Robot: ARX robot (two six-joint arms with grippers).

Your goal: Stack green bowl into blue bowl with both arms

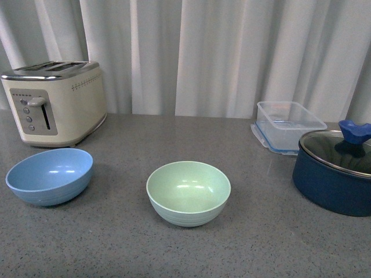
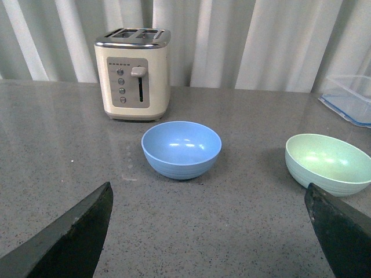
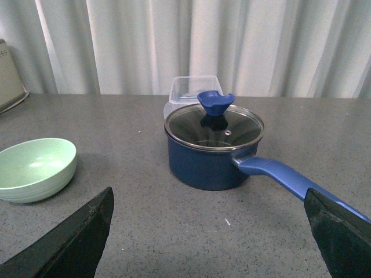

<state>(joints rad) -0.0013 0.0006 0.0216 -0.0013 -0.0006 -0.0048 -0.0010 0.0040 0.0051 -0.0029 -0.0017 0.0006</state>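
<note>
The pale green bowl (image 1: pixel 188 192) sits upright and empty at the middle of the grey counter. The light blue bowl (image 1: pixel 50 175) sits upright and empty to its left, in front of the toaster. Neither arm shows in the front view. In the left wrist view my left gripper (image 2: pixel 208 231) is open and empty, well back from the blue bowl (image 2: pixel 181 149), with the green bowl (image 2: pixel 327 163) off to one side. In the right wrist view my right gripper (image 3: pixel 208 231) is open and empty, with the green bowl (image 3: pixel 36 168) at the frame's edge.
A cream toaster (image 1: pixel 55 101) stands at the back left. A clear plastic container (image 1: pixel 288 125) sits at the back right. A dark navy lidded pot (image 1: pixel 336 172) with a long blue handle (image 3: pixel 290 180) stands at the right, close to my right gripper.
</note>
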